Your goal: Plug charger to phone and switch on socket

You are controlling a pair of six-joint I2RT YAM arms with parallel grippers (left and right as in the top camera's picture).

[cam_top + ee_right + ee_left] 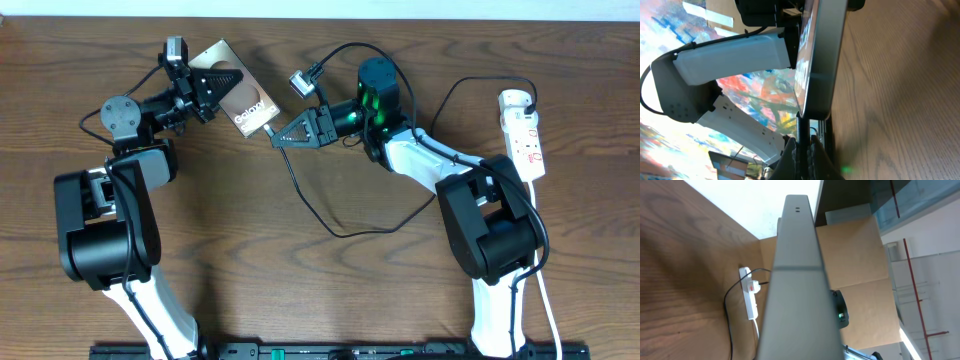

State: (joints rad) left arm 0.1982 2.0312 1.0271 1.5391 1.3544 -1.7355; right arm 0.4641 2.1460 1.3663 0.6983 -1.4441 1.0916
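Note:
The bronze-brown phone (246,103) with white lettering is held tilted off the table by my left gripper (215,88), which is shut on its far end. It fills the middle of the left wrist view (797,290) edge-on. My right gripper (277,137) is shut on the black plug tip of the charger cable (300,190), right at the phone's lower end (817,75). The plug (802,145) stands between the fingers, touching the phone's edge. The cable loops over the table to the round white adapter (514,99) in the white power strip (525,140).
The power strip's white cord (545,290) runs down the right edge of the table. A small silver-ended part (303,80) on a cable lies behind the right gripper. The strip also shows in the left wrist view (749,297). Brown cardboard stands beyond the table.

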